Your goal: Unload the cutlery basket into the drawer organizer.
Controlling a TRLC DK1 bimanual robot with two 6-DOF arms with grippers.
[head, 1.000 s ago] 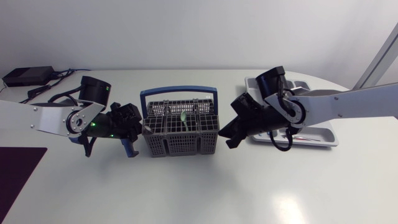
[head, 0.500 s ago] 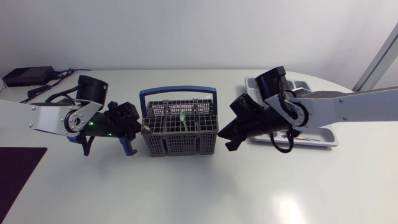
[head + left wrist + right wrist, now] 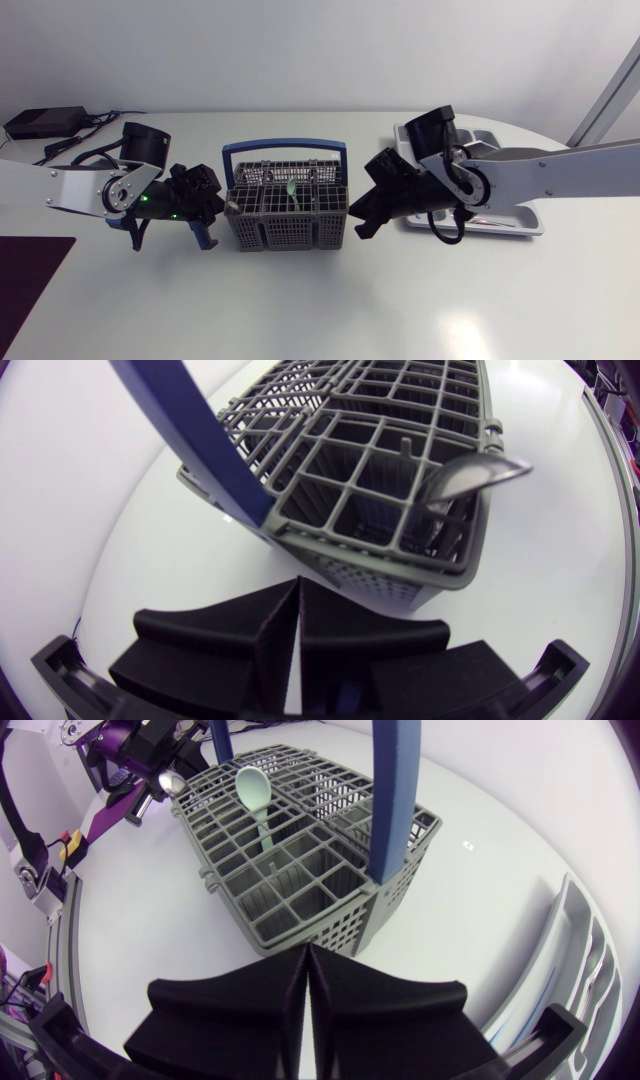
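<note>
White table (image 3: 300,300) | basket (image 3: 290,232) — 1 green spoon (image 3: 293,187), 1 metal spoon (image 3: 475,473)

A white table (image 3: 300,300) is taking up most of the head view. A black box (image 3: 45,122) is sitting near its far left corner, with cables (image 3: 100,117) trailing from it across the surface. A dark maroon mat (image 3: 30,275) is lying flat at the near left edge.
</note>
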